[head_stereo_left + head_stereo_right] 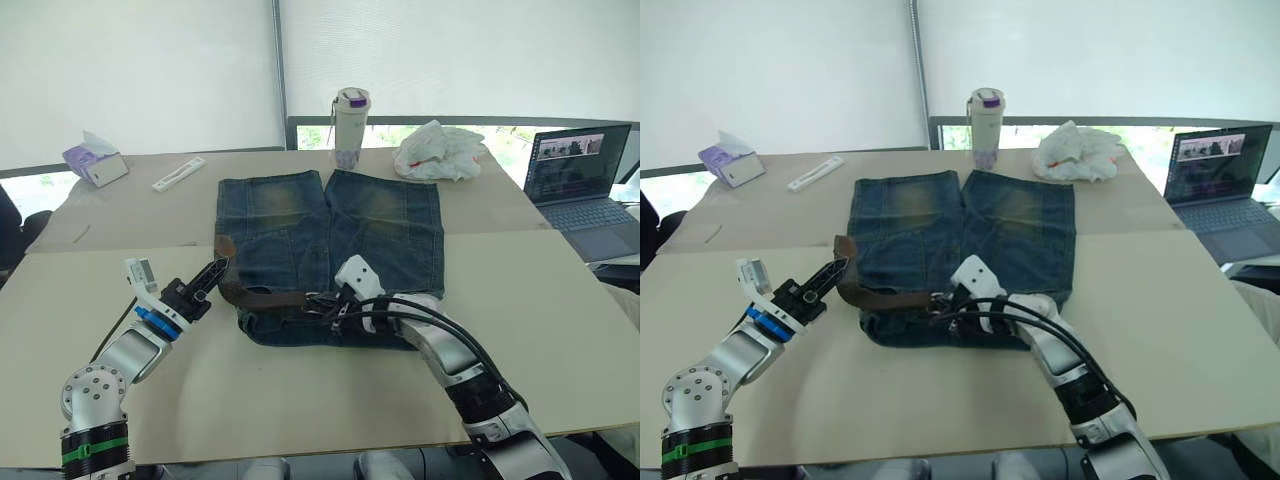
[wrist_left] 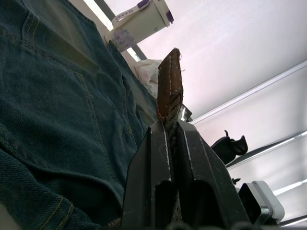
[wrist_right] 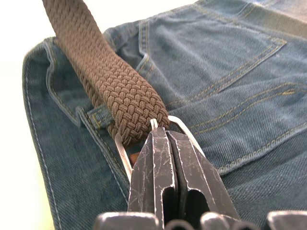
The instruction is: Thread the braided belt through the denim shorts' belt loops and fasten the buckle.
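A wide beige table (image 1: 560,300) is seen in front of pale roller blinds, with a strip of window showing below them at the far right. One pair of denim shorts (image 1: 330,250) is laid flat at the table's middle, legs pointing far and waistband nearest the robot. One braided belt (image 1: 262,297) is draped along the waistband; its brown leather tip is raised at the shorts' left edge.

On the far part of the table are counted one tissue box (image 1: 95,160) at the far left, one white flat strip (image 1: 179,173) just right of it, one tumbler (image 1: 351,126) with a purple lid beyond the shorts, and one crumpled white bag (image 1: 440,150) to the tumbler's right. One open laptop (image 1: 585,185) is seen at the far right.

The left arm is stretched forward and to the right from the near left, and the left gripper (image 1: 212,271) is closed on the belt's tip at the shorts' left edge; in the left wrist view the strap is pinched between the fingers (image 2: 148,182). The right arm is reached in from the near right, bent inward over the waistband. The right gripper (image 3: 160,139) is clamped on the silver buckle (image 3: 184,130) at the belt's braided end, near a belt loop (image 3: 98,116).
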Robot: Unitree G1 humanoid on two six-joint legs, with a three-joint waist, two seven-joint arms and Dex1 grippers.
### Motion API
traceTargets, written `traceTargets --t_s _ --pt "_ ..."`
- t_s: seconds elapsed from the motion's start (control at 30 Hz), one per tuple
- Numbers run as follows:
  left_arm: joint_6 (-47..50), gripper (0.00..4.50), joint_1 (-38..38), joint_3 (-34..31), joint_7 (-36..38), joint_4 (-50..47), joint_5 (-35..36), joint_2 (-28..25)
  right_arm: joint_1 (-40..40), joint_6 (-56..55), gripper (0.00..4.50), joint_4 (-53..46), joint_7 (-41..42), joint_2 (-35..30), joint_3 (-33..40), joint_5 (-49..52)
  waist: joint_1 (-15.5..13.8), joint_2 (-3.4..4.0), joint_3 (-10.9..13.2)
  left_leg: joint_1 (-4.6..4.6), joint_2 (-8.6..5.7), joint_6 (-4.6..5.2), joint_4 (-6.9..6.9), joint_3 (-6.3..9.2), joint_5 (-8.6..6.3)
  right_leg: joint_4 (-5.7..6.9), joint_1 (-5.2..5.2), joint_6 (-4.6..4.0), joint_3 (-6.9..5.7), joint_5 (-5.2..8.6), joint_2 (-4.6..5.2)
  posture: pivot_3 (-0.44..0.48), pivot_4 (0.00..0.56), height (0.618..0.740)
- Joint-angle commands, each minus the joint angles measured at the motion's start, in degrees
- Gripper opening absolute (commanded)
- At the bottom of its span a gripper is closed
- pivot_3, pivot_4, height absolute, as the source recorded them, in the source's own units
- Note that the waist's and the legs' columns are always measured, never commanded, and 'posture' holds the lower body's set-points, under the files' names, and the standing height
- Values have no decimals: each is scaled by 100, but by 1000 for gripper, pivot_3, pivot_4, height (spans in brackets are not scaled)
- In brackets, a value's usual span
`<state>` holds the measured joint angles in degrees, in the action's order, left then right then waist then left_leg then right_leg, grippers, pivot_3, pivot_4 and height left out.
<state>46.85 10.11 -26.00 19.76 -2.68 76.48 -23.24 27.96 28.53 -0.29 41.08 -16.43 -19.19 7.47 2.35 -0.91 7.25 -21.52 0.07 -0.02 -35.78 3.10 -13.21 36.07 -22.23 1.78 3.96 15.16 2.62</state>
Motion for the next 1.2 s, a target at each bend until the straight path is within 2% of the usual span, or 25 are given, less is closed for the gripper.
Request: traceTargets --t_s 0.03,0.43,0.73,0.93,1.2 --pt "42 0 35 -55 54 -140 2 -67 79 -56 84 -9 66 21 -135 -109 4 0 0 0 0 0 0 0 0 0 0 0 0 0 0 0 150 740" --pt "50 0 109 17 98 -144 -83 -32 284 26 84 327 147 93 -544 -544 24 0 0 9 4 -1 3 -1 0 0 3 -2 1 -1 -3 0 150 740" --pt "96 0 799 293 471 126 -415 -150 519 356 84 780 334 194 -788 -760 43 -1 -1 22 5 -1 4 -2 -1 3 9 -5 1 -3 -10 0 150 740" --pt "-276 0 1883 742 1033 800 -1252 -122 588 496 84 902 558 107 -986 -907 36 -3 -2 25 1 -2 4 -3 -1 3 12 -5 -1 -3 -12 0 150 740" --pt "-799 0 3379 1225 1839 1875 -2153 321 602 681 84 922 740 71 -1085 -989 40 -3 -3 25 -2 -2 7 -6 -1 3 11 -5 1 -3 -10 0 150 740"
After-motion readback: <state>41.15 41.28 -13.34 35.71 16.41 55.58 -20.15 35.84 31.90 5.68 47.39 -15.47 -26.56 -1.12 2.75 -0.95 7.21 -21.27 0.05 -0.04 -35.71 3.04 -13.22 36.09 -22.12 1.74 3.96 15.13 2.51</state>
